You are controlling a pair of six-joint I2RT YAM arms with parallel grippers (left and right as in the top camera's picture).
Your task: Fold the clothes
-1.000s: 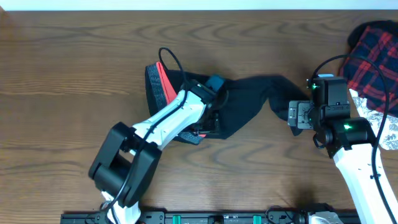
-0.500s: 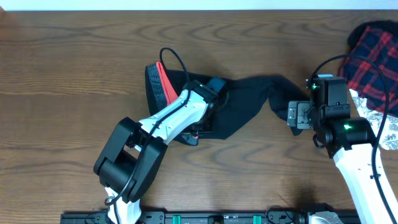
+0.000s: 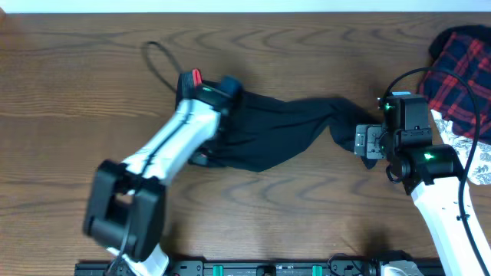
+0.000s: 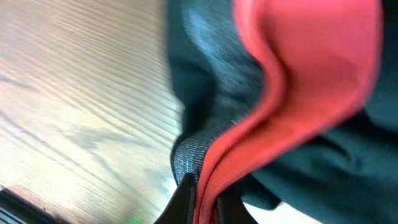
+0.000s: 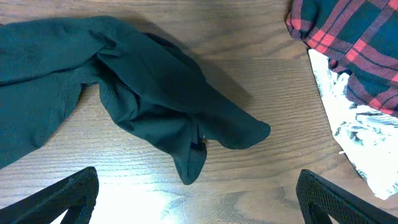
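Left end effector [image 4: 202, 199] clamps trousers' [image 3: 268, 130] red waistband edge [image 4: 298, 93], tabletop [image 4: 81, 93] open alongside.

The counter [image 3: 77, 77] is being overlain at the middle by black trousers [image 3: 284, 126], and at right by a plaid garment [image 3: 460, 69] and floral cloth [image 3: 482, 162].

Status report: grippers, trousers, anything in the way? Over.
Left gripper shut on trousers at the waistband. Right gripper open above the leg end, holding nothing. Plaid garment and floral cloth at right, apart from trousers.
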